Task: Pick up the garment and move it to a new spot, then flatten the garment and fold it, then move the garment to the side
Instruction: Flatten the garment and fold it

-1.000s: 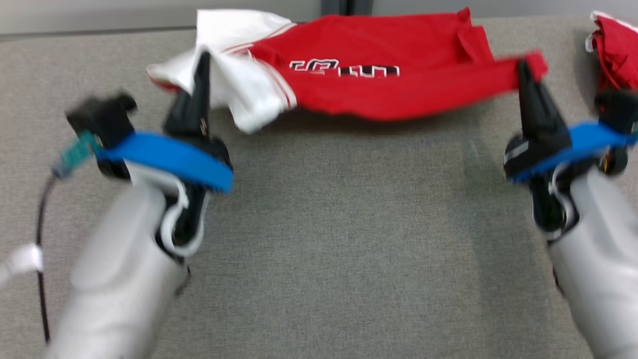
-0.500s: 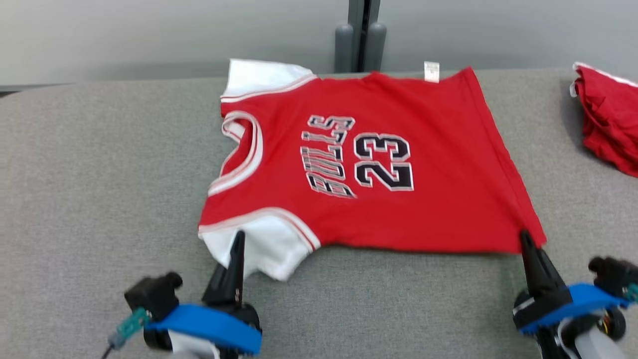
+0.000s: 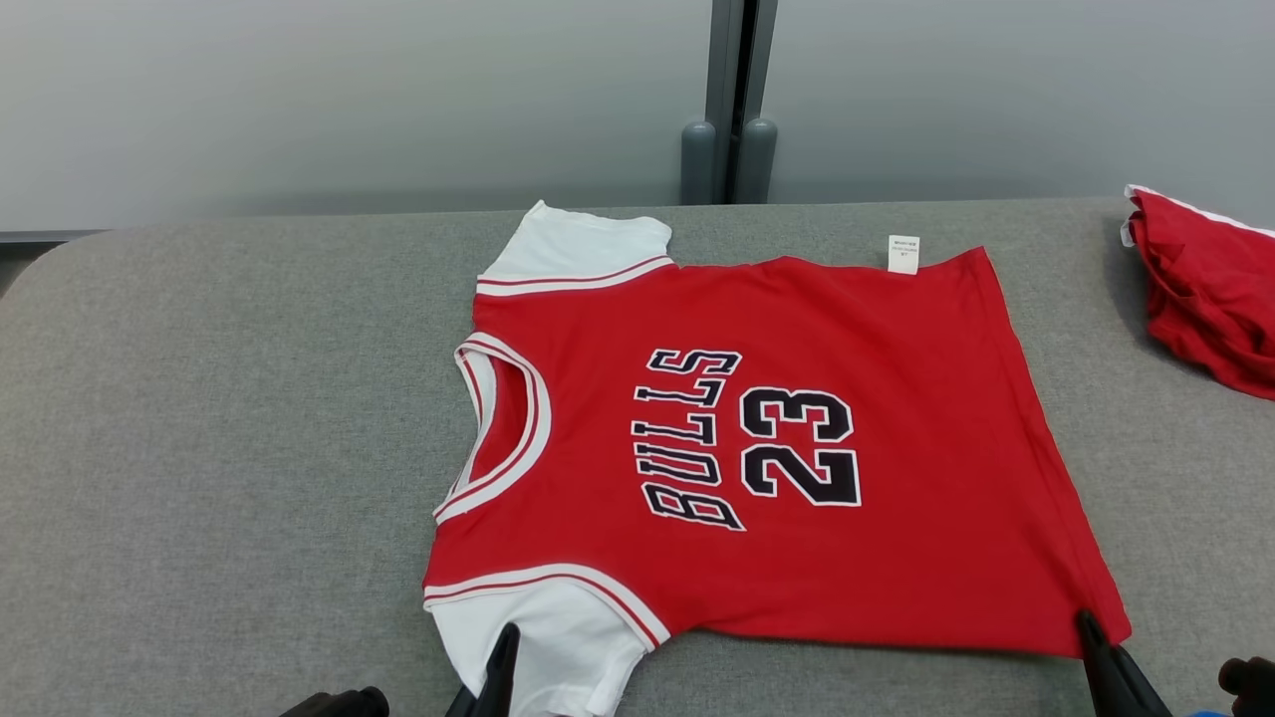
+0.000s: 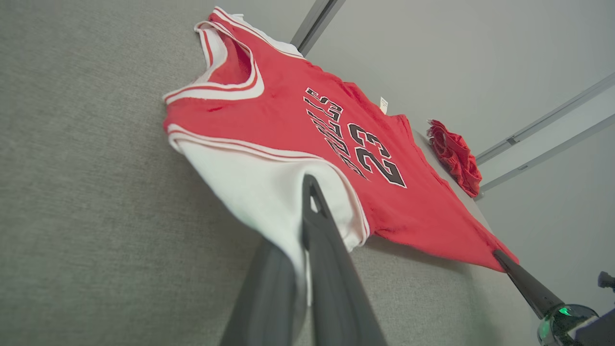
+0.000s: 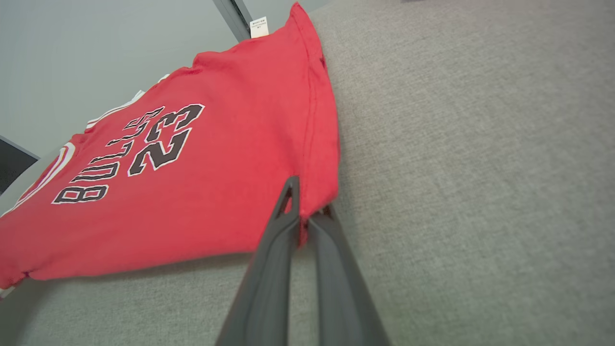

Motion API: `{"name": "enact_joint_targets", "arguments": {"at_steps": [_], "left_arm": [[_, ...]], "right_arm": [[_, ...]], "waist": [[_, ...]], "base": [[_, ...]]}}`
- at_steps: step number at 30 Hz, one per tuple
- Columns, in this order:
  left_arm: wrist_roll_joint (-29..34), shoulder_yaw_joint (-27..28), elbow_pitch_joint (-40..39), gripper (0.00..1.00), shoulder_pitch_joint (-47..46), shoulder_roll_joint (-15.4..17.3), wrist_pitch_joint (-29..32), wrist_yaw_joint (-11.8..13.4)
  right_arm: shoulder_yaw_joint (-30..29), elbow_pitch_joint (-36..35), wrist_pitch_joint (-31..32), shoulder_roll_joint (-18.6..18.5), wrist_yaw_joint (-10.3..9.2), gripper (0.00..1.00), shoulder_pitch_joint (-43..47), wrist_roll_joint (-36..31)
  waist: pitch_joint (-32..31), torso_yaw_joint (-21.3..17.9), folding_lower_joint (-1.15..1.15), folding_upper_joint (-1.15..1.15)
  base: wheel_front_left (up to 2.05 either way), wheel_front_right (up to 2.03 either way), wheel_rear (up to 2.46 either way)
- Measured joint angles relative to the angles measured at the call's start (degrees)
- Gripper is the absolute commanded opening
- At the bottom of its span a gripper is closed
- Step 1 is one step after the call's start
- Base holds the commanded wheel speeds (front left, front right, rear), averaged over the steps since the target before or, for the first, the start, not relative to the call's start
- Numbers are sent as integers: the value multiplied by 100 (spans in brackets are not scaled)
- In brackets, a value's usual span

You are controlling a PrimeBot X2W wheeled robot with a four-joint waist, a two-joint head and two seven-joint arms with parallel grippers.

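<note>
Two garment [image 3: 757, 448] corners: sleeve [image 3: 558, 637] in left gripper [image 3: 508, 637], hem [image 3: 1051, 468] in right gripper [image 3: 1086, 622].

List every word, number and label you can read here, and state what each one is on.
"BULLS": black letters edged in white, on the chest of the red jersey.
"23": black digits edged in white, next to the word on the same jersey.
White tag at the jersey's far edge: it carries print, but too small to read.
Crumpled red garment to the right: no text visible.
</note>
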Motion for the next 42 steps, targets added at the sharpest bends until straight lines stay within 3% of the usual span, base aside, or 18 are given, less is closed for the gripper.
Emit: {"name": "enact_joint_targets", "arguments": {"at_steps": [8,20,42], "left_arm": [[-159,1,-164,0,47,15,142,31],[-282,34,-48,0,-519,-40,287,-211],[-422,145,1271,0,-2195,-146,548,-716]], "right_arm": [[-292,-487,560,256,0,0,185,-158],[-534,-659,1215,253,0,0,-110,-176],[-256,149,1792,52,0,0,-1674,-234]], "waist": [[0,-54,1,1],[110,-88,1,2],[569,-163,1,2]], "base": [[0,0,0],[0,0,0],[0,0,0]]}}
